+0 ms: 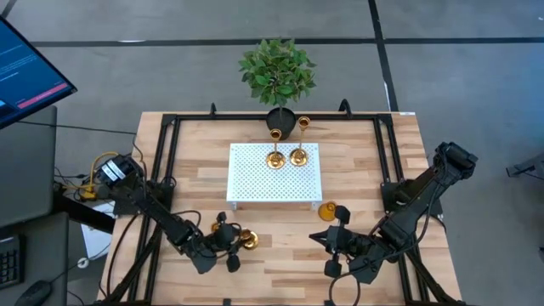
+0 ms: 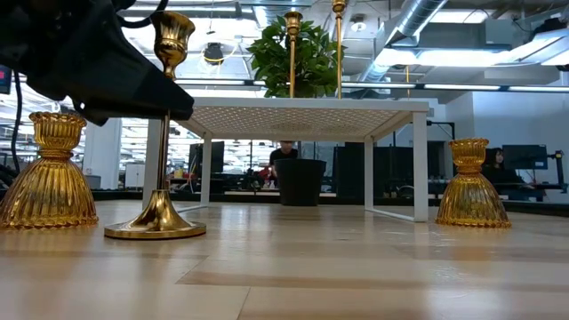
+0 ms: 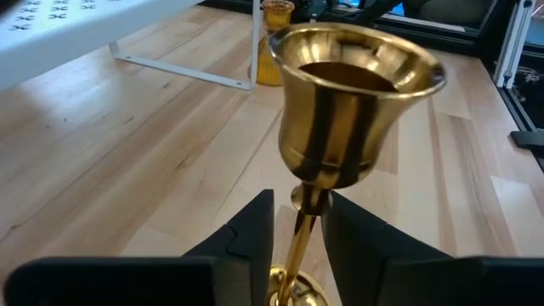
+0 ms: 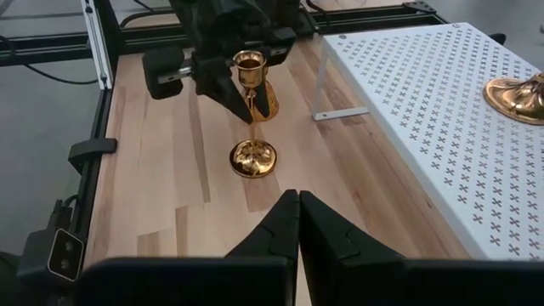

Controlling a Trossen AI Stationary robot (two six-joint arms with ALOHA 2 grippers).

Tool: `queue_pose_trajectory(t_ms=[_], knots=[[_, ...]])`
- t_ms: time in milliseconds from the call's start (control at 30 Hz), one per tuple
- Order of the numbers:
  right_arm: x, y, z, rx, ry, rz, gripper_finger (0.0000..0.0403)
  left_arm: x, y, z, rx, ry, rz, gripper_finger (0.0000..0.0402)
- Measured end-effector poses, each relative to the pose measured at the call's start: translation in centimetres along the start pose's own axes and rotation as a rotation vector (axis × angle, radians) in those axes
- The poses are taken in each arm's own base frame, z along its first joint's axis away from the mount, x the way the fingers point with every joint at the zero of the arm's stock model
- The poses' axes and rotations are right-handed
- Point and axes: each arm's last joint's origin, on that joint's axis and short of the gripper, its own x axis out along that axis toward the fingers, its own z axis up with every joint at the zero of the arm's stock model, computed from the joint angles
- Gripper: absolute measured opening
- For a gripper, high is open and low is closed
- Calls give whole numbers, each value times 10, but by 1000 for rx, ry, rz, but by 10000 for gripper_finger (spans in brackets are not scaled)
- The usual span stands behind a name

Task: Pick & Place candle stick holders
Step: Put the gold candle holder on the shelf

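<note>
Five gold holders are in view. Two tall ones (image 1: 286,156) are stood on the white tray (image 1: 246,187) at its 12 o'clock edge, bases side by side, apparently already placed. A third tall holder (image 4: 252,119) is stood on the table wood at the tray's 7 o'clock corner, base flat on the boards.

Left gripper (image 3: 297,234) is set around that holder's stem just under the cup, fingers either side; in the left wrist view slim gaps are seen between stem and pads, so it reads as spread, grip not yet made. Stem hold is judged sensible: the cup flares above, so slip-through is blocked on lift.

One short holder (image 2: 49,173) is set just beside the tall one, close behind the left gripper. The other short holder (image 1: 328,211) is set off the tray's 5 o'clock corner.

Right gripper (image 4: 298,223) is parked near the table's 5 o'clock area, fingers pressed together, holding nothing.

Plant (image 1: 278,72) is left at 12 o'clock, beyond the tray.
</note>
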Motion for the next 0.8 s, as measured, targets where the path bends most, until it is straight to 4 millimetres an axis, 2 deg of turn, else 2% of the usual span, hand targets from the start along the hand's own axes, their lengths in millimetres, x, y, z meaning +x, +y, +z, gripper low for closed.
queue_pose_trajectory(t_ms=[267, 467, 600, 800], knots=[[0, 0, 0, -1, 1, -1, 0, -6, -4, -2, 8, 3, -24, 17], [0, 0, 0, -1, 1, -1, 0, -15, -9, -3, 34, 12, -63, 26], [0, 0, 0, 0, 0, 0, 0, -23, -12, 13, 24, 19, -158, 14], [0, 0, 0, 6, -3, 3, 0, -38, -18, 53, 77, -37, -307, 17]])
